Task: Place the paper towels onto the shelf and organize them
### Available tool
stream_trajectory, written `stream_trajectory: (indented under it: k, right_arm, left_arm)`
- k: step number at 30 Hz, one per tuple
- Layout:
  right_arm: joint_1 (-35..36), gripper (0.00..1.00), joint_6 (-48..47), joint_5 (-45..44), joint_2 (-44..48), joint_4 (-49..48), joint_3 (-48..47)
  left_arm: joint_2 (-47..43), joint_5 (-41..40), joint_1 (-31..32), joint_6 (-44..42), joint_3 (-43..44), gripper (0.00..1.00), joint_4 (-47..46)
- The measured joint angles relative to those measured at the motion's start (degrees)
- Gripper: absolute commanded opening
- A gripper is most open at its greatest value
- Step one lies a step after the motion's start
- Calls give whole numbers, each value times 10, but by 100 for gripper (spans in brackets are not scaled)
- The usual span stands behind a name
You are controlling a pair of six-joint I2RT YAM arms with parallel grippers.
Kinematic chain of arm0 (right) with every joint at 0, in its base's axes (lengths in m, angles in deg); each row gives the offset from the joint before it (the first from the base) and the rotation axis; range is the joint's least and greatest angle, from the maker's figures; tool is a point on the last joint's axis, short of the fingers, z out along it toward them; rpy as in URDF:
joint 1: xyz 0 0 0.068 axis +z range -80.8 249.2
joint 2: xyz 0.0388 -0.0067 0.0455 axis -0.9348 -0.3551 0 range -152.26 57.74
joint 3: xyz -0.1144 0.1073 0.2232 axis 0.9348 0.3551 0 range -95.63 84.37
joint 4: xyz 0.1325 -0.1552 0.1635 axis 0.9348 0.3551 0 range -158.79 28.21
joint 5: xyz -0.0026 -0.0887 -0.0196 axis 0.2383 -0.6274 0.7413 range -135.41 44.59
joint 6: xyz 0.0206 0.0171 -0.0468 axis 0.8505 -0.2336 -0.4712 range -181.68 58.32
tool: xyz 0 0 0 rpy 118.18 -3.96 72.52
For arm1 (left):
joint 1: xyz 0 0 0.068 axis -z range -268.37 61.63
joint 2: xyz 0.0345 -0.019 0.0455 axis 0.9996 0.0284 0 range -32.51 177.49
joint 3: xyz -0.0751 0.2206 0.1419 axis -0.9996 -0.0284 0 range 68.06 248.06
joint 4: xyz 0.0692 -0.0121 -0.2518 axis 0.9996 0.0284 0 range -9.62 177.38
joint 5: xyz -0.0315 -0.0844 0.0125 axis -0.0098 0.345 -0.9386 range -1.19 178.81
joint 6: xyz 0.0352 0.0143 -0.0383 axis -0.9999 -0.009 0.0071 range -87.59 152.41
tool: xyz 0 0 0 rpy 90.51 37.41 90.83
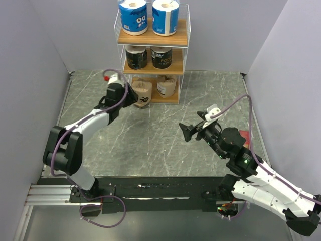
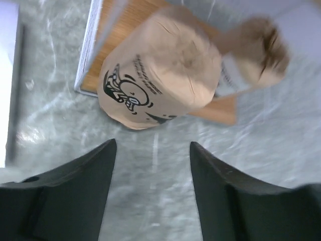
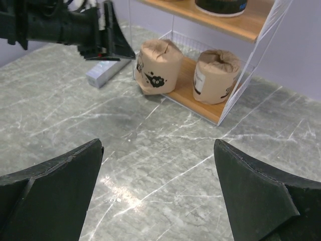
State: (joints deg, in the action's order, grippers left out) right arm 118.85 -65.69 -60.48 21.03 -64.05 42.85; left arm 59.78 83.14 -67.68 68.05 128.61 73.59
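The shelf (image 1: 153, 38) stands at the back. Two blue-and-white paper towels (image 1: 133, 16) sit on the top tier and two black ones (image 1: 136, 56) on the middle. Two tan rolls are on the bottom board (image 3: 184, 94). The left tan roll (image 1: 142, 93) (image 2: 160, 70) (image 3: 158, 65) tilts over the board's front edge. The right tan roll (image 1: 166, 86) (image 2: 256, 50) (image 3: 216, 75) stands upright. My left gripper (image 1: 132, 97) (image 2: 153, 145) (image 3: 118, 42) is open and empty, just left of the tilted roll. My right gripper (image 1: 186, 131) (image 3: 158, 145) is open and empty above mid table.
A flat white bar (image 3: 103, 74) lies on the table left of the shelf. A small red packet (image 1: 244, 134) lies by the right arm. Walls close in the left, right and back. A black rail (image 1: 150, 193) runs along the near edge.
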Motion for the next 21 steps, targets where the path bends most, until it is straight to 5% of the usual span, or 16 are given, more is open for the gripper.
stream_trajectory:
  k: [5,9,21]
  right_arm:
    - [0,98,-2,-3,24,0,1]
    - [0,98,-2,-4,28,0,1]
    - [0,98,-2,-3,34,0,1]
  left_arm:
    - [-14,1,-18,146,4,78,18]
    - [20,-23,-10,239,87,76,92]
    - [100,-89,22,430,158,78,143]
